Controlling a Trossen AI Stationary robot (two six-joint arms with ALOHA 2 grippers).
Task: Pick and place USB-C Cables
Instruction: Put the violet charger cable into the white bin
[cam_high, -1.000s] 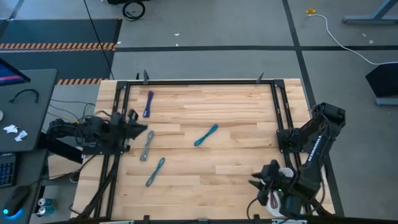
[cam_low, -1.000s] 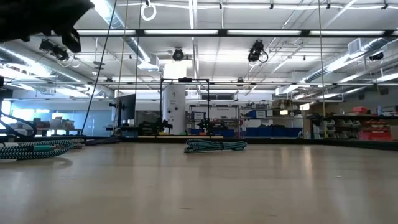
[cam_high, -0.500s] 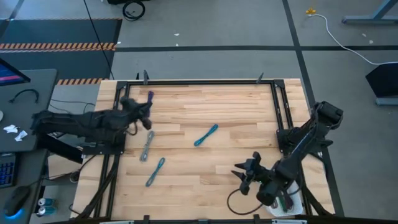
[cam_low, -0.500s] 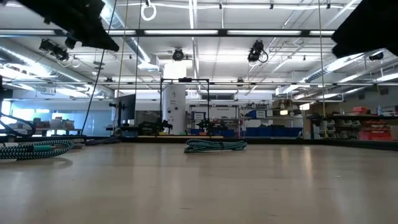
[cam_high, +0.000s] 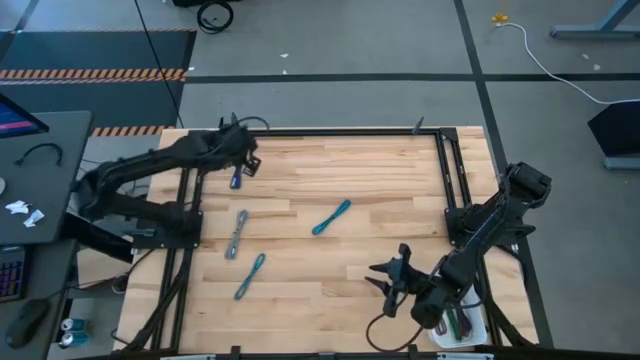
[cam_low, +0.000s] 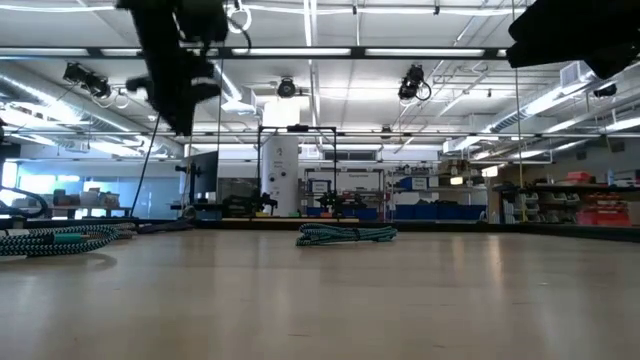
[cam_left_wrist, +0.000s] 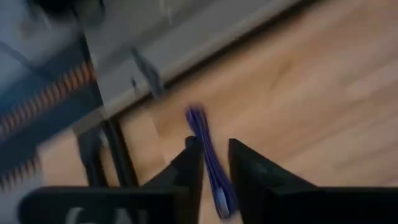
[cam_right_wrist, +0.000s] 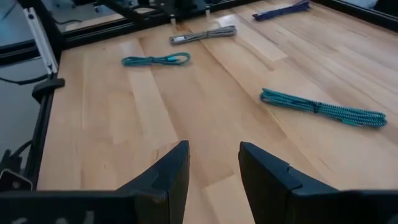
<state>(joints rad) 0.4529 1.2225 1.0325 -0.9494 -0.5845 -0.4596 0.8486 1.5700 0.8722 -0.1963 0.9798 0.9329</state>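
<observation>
I have the left gripper (cam_high: 243, 160) over the far left part of the table (cam_high: 380, 190), right above the purple cable (cam_high: 236, 178); in its wrist view the fingers (cam_left_wrist: 189, 171) stand narrowly parted with that cable (cam_left_wrist: 208, 163) showing between them. My right gripper (cam_high: 392, 280) hangs partly open near the front right, holding nothing. The teal cable (cam_high: 331, 217) lies mid-table, the grey cable (cam_high: 237, 233) and blue cable (cam_high: 250, 275) toward the left

Left gripper (cam_high: 243, 160) reaches over the far-left corner, fingers (cam_left_wrist: 189, 171) parted; right gripper (cam_high: 388, 280) near front, open.
</observation>
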